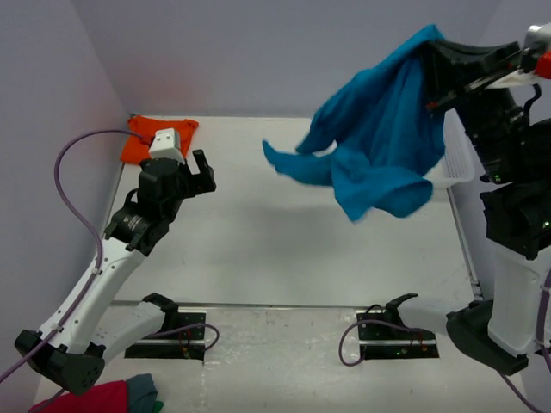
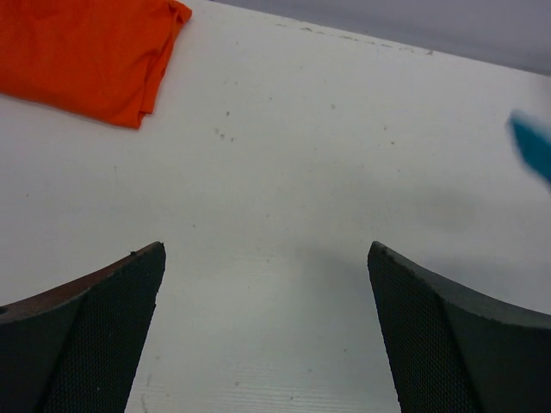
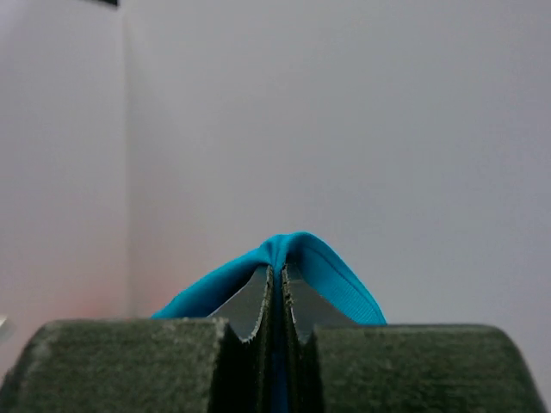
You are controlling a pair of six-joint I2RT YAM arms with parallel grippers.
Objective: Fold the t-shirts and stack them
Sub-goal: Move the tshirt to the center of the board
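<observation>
Where it hangs pinched in the right gripper (image 3: 277, 271), the teal tee (image 1: 379, 138) is in the air above the far right part of the table (image 1: 258, 258), touching nothing below.

- Teal tee: plain, soft, bunched and unfolded. One peak of cloth is caught high at the right. The rest drapes down and leftward in loose folds, with a sleeve or corner trailing out to the left. In the right wrist view a ridge of its fabric stands up between the jaws.
- Right gripper: jaws pressed together on that ridge.
- Orange tee (image 1: 142, 138): plain and bright, folded flat in the table's far left corner, edges roughly squared.
- Left gripper (image 2: 267, 249): jaws spread wide, holding nothing, well above bare table just beside the orange tee and well apart from the teal tee.
- Table: white and matt, with small dark specks. A soft shadow falls under the hanging tee.
- Room: pale lilac-grey walls on three sides.
- Cable (image 1: 77, 198): purple, looping beside the left arm.
- Crimson cloth (image 1: 86, 400) and grey cloth (image 1: 145, 391): heaped at the near left edge.
</observation>
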